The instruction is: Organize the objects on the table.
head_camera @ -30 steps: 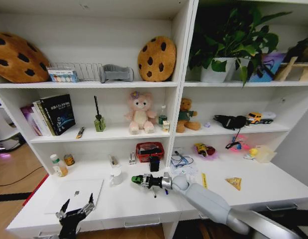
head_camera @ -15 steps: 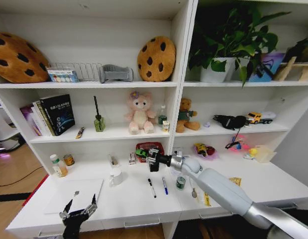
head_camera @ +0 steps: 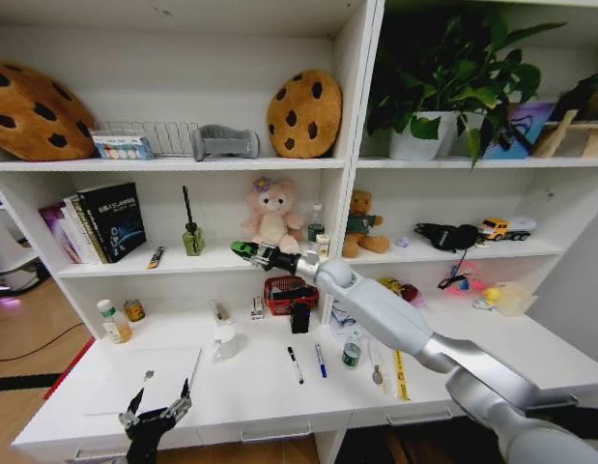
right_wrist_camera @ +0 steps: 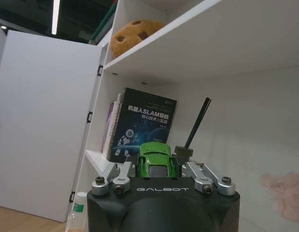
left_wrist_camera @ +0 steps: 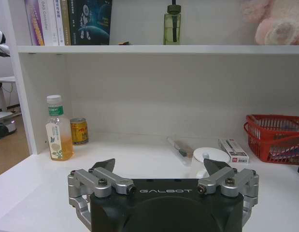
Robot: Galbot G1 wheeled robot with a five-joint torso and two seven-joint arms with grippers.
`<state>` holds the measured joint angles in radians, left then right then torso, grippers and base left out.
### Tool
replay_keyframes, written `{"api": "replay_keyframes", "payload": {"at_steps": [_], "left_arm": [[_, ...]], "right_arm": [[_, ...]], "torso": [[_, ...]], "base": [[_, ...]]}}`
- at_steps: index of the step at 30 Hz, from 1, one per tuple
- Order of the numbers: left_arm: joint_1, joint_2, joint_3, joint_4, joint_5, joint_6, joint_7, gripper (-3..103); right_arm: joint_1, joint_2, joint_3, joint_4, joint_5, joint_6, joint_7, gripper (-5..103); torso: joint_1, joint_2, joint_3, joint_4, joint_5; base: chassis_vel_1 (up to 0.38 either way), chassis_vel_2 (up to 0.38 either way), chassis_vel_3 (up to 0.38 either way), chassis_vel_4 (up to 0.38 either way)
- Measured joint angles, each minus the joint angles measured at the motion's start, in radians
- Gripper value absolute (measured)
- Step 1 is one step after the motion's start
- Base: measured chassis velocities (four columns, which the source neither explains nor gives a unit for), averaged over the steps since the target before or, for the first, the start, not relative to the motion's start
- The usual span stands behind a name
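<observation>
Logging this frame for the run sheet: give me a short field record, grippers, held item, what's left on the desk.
right gripper: raised at middle-shelf height, left of the pink plush toy, shut on the green toy car
left gripper: low at the desk's front edge, jaws open, holding nothing
laptop: flat on the table, ahead of the left gripper
pens: two, lying mid-desk
small can: upright, beside the pens
red basket: at the back of the desk
</observation>
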<state>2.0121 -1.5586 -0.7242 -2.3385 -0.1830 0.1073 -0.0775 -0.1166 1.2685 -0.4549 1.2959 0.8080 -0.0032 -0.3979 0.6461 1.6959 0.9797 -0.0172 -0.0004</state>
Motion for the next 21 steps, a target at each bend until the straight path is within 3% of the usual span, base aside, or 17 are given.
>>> {"api": "replay_keyframes", "payload": {"at_steps": [2,3,5,6,8,10,17,19,20,21], "left_arm": [[-0.002,0.0,0.001,0.001,-0.001,-0.005,-0.001,100],[-0.002,0.0,0.001,0.001,-0.001,-0.005,-0.001,100],[-0.002,0.0,0.0,0.001,-0.003,-0.008,-0.001,100],[-0.002,0.0,0.0,0.001,-0.003,-0.008,-0.001,100],[-0.002,0.002,-0.002,0.001,-0.005,-0.009,-0.002,100],[-0.003,0.002,-0.001,0.002,-0.005,-0.009,-0.002,100],[-0.003,0.001,0.0,0.002,-0.005,-0.009,-0.002,100],[-0.004,0.0,0.002,0.004,-0.005,-0.009,-0.002,100],[-0.004,0.0,0.002,0.004,-0.005,-0.009,-0.002,100],[-0.006,0.0,0.002,0.006,-0.006,-0.009,-0.002,100]], "right_arm": [[0.0,0.049,0.001,-0.016,0.001,-0.082,0.119,36],[0.0,0.049,0.001,-0.016,0.001,-0.082,0.119,36],[-0.001,0.08,0.007,-0.028,0.023,-0.155,0.227,36],[-0.001,0.08,0.007,-0.028,0.023,-0.155,0.227,36],[0.002,0.118,0.013,-0.067,0.035,-0.192,0.323,36],[0.009,0.144,0.014,-0.099,0.037,-0.205,0.367,36],[0.019,0.177,0.013,-0.141,0.037,-0.217,0.406,36],[0.034,0.243,0.009,-0.228,0.016,-0.22,0.428,36],[0.034,0.243,0.009,-0.228,0.016,-0.22,0.428,36],[0.039,0.305,0.007,-0.292,-0.015,-0.217,0.446,36]], "torso": [[0.0,0.0,0.0,-0.0005,0.0001],[0.0,0.0,0.0,-0.0005,0.0001],[0.0,0.0,0.0,-0.0007,0.0002],[0.0,0.0,0.0,-0.0007,0.0002],[0.0,0.0,0.0,-0.0007,0.0003],[0.0,0.0,0.0,-0.0007,0.0002],[0.0,0.0,0.0,-0.0006,0.0002],[0.0,0.0,0.0,-0.0007,0.0002],[0.0,0.0,0.0,-0.0007,0.0002],[0.0,0.0,0.0,0.0,0.0001]], "base": [[0.0,0.0,0.0,0.0],[0.0,0.0,0.0,0.0],[0.0,0.0,0.0,0.0],[0.0,0.0,0.0,0.0],[0.0,0.0,0.0,0.0],[0.0,0.0,0.0,0.0],[0.0,0.0,0.0,0.0],[0.0,0.0,0.0,0.0],[0.0,0.0,0.0,0.0],[0.0,0.0,0.0,0.0]]}}
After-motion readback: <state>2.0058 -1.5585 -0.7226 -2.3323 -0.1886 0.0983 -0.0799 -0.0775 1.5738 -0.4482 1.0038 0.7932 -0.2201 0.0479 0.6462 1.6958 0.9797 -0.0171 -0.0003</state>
